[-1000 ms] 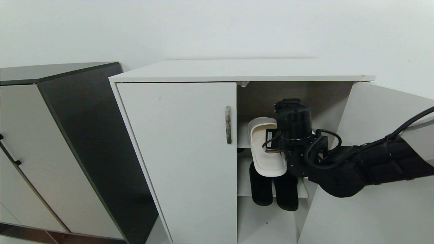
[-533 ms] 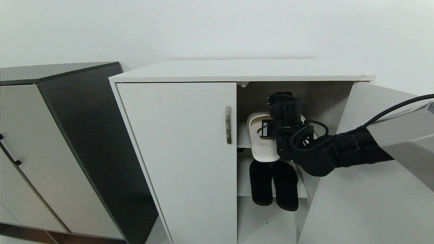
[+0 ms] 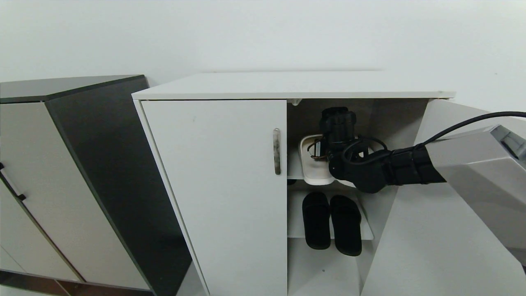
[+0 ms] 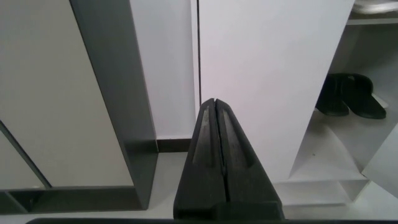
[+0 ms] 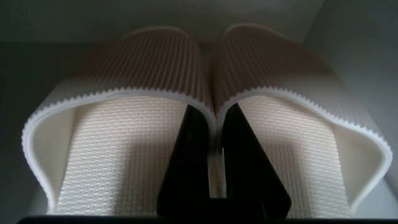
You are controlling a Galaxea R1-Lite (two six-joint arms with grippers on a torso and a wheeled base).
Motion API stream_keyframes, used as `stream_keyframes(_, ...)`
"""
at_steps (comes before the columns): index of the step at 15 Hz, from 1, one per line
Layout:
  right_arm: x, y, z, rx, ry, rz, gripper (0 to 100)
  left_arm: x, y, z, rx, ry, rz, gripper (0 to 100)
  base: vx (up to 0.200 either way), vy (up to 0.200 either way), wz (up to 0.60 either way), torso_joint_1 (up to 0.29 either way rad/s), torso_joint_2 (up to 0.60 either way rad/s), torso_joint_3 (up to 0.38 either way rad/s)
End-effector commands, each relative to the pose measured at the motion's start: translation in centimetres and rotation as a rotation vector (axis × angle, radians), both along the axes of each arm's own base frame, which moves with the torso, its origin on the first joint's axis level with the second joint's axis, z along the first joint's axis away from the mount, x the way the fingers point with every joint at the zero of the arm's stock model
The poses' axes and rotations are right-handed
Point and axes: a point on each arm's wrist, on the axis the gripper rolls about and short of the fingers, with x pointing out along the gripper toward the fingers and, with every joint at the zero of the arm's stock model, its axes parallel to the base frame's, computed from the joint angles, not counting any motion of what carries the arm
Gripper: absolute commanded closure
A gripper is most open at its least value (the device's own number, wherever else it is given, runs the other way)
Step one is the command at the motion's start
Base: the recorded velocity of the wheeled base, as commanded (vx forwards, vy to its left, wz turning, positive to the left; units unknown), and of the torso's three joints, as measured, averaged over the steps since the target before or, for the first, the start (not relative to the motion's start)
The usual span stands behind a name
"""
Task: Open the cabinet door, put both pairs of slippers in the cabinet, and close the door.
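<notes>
Right end effector [image 5: 214, 130] pinches the white slippers [image 5: 155, 74] inside the cabinet [image 3: 287, 84] (left end effector [image 4: 215, 109] pressed together)

Right arm [image 3: 394, 170] outstretched, right jaws clamped; left jaws together.

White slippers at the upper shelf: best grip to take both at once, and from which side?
Pinch the two inner strap walls where the white slippers touch, coming from the open front of the cabinet, heel end. The arched straps stand side by side, forming one thin rib; the right gripper is shut on it this way.
</notes>
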Motion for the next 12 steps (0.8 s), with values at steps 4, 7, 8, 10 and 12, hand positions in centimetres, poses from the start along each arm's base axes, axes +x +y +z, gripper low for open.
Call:
stream_keyframes(4,0.8,-0.1,-0.5,0.001,-0.001,-0.011,100,0.0,0.0,0.0,0.0,0.0,0.001,100,0.0,0.0,0.0,0.0,0.0,0.0)
stream_keyframes(7,1.3,-0.5,-1.1,-0.006,0.011,-0.024,100,0.0,0.0,0.0,0.0,0.0,-0.001,100,0.0,0.0,0.0,0.0,0.0,0.0)
stream_keyframes(8,1.4,-0.6,-1.3,-0.008,0.014,-0.025,100,0.0,0.0,0.0,0.0,0.0,-0.001,100,0.0,0.0,0.0,0.0,0.0,0.0)
stream_keyframes(10,1.4,-0.6,-1.3,-0.009,0.015,-0.025,100,0.0,0.0,0.0,0.0,0.0,0.001,100,0.0,0.0,0.0,0.0,0.0,0.0)
stream_keyframes(12,1.4,-0.5,-1.5,-0.013,0.019,-0.026,100,0.0,0.0,0.0,0.002,0.0,0.001,100,0.0,0.0,0.0,0.0,0.0,0.0)
